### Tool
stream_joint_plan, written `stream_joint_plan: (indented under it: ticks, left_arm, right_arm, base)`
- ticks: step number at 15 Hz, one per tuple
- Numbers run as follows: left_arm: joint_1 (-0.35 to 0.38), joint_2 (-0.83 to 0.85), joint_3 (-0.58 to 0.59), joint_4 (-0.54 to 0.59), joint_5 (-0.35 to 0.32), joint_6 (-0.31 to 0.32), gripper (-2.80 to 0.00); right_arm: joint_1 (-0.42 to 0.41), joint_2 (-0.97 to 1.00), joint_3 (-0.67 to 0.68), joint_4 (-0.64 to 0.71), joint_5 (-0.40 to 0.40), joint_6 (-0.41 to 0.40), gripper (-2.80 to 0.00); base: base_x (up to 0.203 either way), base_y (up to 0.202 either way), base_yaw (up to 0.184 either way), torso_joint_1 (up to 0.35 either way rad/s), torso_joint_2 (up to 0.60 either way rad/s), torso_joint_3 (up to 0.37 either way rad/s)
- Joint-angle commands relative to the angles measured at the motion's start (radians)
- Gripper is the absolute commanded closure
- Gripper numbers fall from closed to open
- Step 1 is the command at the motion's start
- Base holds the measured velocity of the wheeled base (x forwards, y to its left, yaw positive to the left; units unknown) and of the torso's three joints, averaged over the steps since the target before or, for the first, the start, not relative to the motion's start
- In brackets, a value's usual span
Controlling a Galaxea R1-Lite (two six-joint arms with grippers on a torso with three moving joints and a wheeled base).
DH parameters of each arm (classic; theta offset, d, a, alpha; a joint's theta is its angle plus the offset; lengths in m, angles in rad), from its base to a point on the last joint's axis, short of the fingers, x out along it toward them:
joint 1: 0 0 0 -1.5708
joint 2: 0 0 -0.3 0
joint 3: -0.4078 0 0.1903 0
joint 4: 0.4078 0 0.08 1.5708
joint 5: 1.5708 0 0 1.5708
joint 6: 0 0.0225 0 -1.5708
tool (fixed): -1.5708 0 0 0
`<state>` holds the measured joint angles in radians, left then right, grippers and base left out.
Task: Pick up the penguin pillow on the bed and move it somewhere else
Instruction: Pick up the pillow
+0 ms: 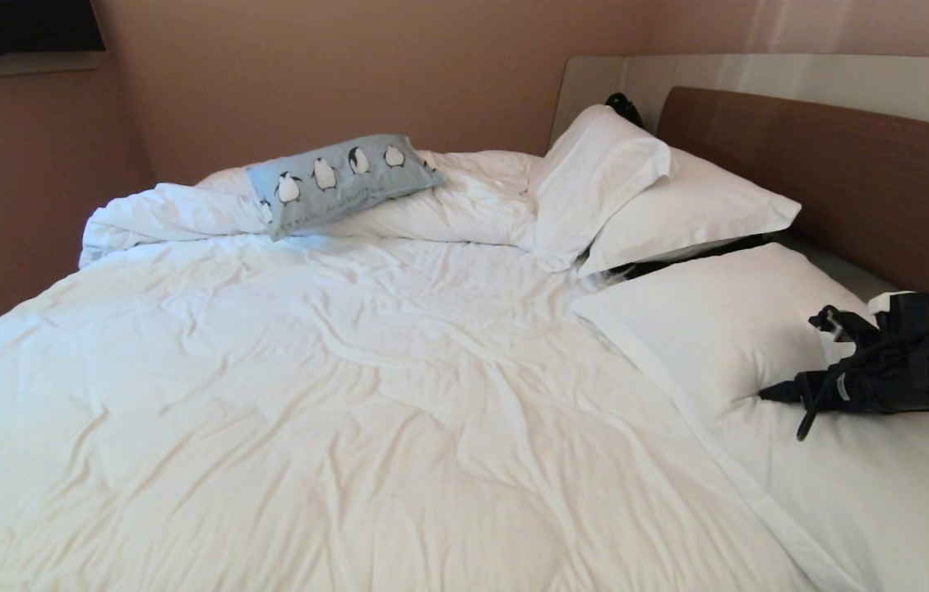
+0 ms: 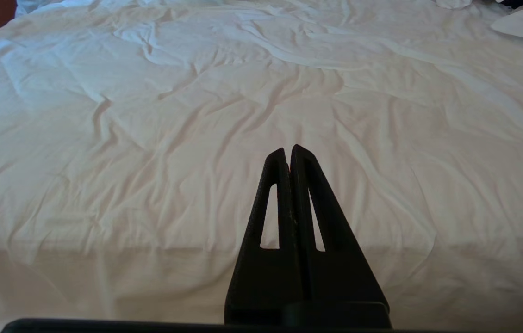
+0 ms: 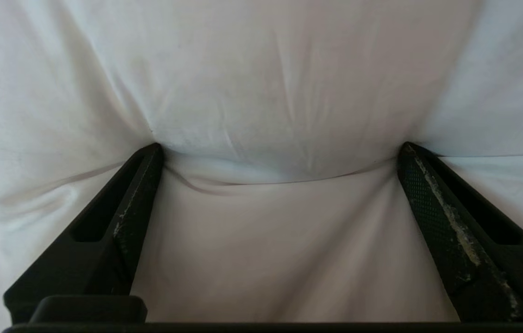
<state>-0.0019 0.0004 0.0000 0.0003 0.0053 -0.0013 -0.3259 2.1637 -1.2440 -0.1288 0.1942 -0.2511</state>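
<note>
Two grippers: right gripper (image 3: 280,148) spread wide, tips denting a white pillow (image 1: 719,321) at right, far from the penguin pillow (image 1: 341,182); left gripper (image 2: 289,152) closed, idle over the bed (image 2: 150,138).

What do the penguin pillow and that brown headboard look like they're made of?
The penguin pillow looks like soft matte printed fabric over stuffing: it sags over the duvet. The headboard looks like smooth brown wood or wood-look laminate with a faint sheen; which one isn't clear.
</note>
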Motion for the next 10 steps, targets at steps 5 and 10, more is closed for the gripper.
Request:
stream_joint_plan:
  ticks: [5,10]
  left_arm:
    - [0.0,0.0,0.0,0.0,0.001,0.0,0.0]
    - [0.0,0.0,0.0,0.0,0.001,0.0,0.0]
  right_arm:
    - [-0.004,0.04,0.0,-0.021,-0.055,-0.053,-2.8]
    - [-0.007,0.105,-0.005,-0.067,-0.056,-0.051,-2.8]
  base:
    - [0.0,0.0,0.0,0.0,0.0,0.0]
    - [0.0,0.0,0.0,0.0,0.0,0.0]
